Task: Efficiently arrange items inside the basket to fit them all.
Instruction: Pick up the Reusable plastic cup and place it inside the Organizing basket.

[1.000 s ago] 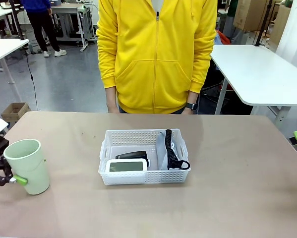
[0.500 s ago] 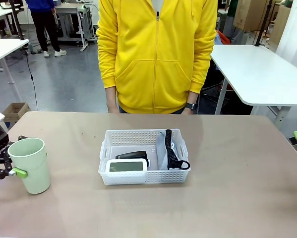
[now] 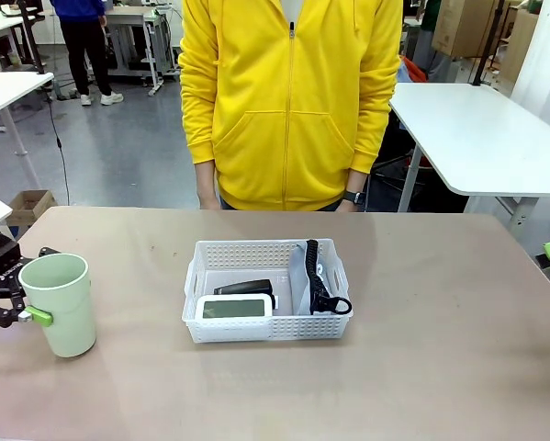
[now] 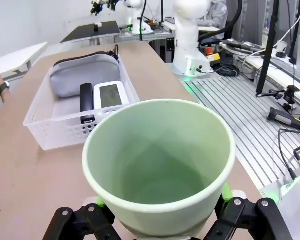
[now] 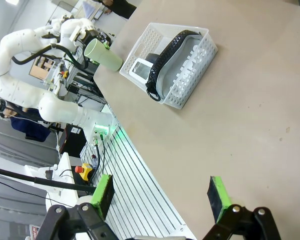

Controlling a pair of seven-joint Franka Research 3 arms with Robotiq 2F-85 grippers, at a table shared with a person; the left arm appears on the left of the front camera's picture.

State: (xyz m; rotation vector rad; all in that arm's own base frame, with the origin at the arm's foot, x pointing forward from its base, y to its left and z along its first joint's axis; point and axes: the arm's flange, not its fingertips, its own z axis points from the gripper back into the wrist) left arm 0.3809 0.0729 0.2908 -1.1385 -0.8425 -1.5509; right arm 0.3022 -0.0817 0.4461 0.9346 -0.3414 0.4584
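Gripping the pale green cup (image 3: 59, 304) at about 9 o'clock on the surface (image 3: 440, 367), the left gripper (image 3: 21, 291) has its jaws pinching the cup's wall from both sides, a green pad (image 3: 39, 318) showing against the near side. Cup is upright, mouth up, empty inside in the left wrist view (image 4: 160, 165). Cannot tell if its base touches the surface or hangs just above it.

Right gripper (image 5: 160, 196) sits off at the 3 o'clock edge, jaws spread, nothing between the pads, well apart from everything.

Centre of the surface: white lattice basket (image 3: 221, 331). Inside, at its near-left, a white screen device (image 3: 235, 308) lies flat, screen up. Black stapler (image 3: 244, 288) is just behind it, touching or nearly so. Grey pouch (image 4: 82, 75) with black strap (image 3: 315, 276) stands on edge along the basket's 3 o'clock side. Back-left corner looks bare.

Far side at 12 o'clock: person in a yellow hoodie (image 3: 291, 101), hands down, not taking part.

Step in hand, as a judgement: carrying the cup to the basket, last item out. Next move calls for travel toward 3 o'clock, clearing the basket wall, then setting the cup into the bare back-left space. Fit looks tight; the stapler may block it.
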